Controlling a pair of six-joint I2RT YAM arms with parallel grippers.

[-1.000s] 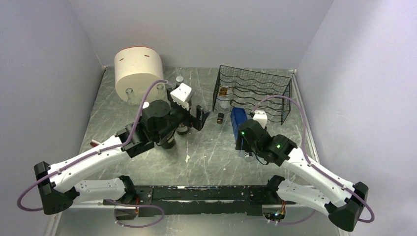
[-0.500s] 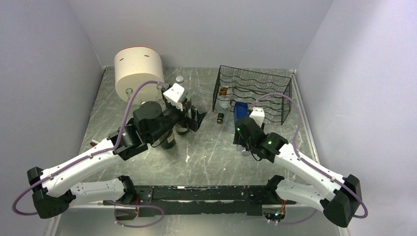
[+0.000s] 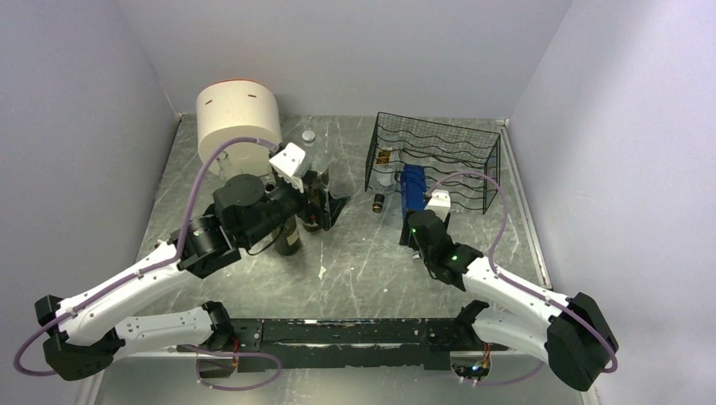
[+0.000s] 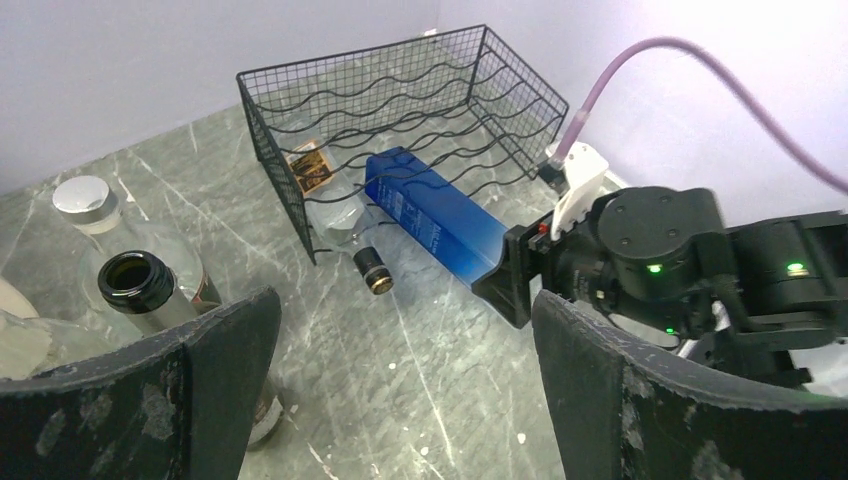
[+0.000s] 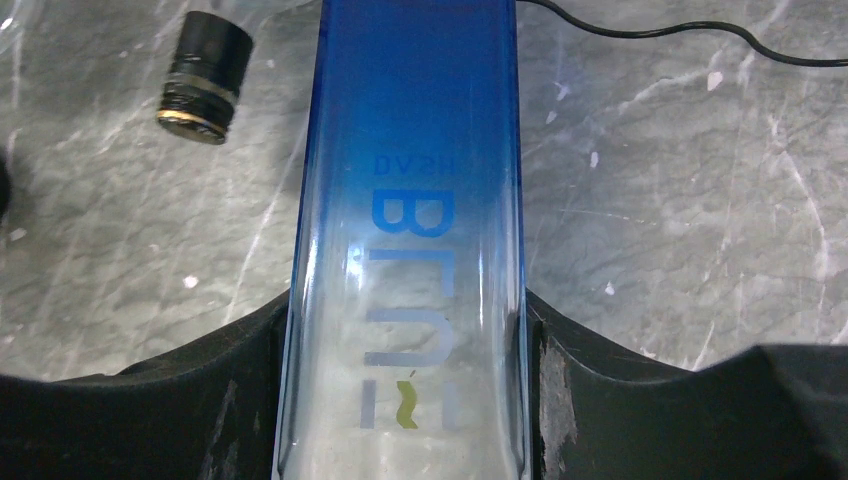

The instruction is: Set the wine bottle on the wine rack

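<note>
- The right gripper (image 5: 405,352) is clamped on a blue square-sided glass bottle (image 5: 410,190). One black finger presses each flat side near the paler end, which carries blue lettering.
- From the left wrist view, that blue bottle (image 4: 430,220) lies lengthwise. Its far end reaches in under the wavy wires at the open front of the black wire wine rack (image 4: 400,90). Its near end sticks out towards the right arm.
- The rack (image 3: 435,152) stands at the far right of the grey marbled tabletop (image 3: 371,270).
- A clear glass bottle with a brown label (image 4: 340,215) lies in the rack just left of the blue one. Its dark-capped neck (image 4: 375,270) pokes out over the tabletop.
- The left gripper (image 4: 405,300) is spread wide with nothing between its fingers. It hovers left of the rack, facing it.
- Beside the left gripper stand a dark bottle with an open mouth (image 4: 130,280) and a clear bottle with a silver cap (image 4: 82,198).
- A cream cylindrical container (image 3: 239,114) sits at the far left corner, well apart from the rack.
</note>
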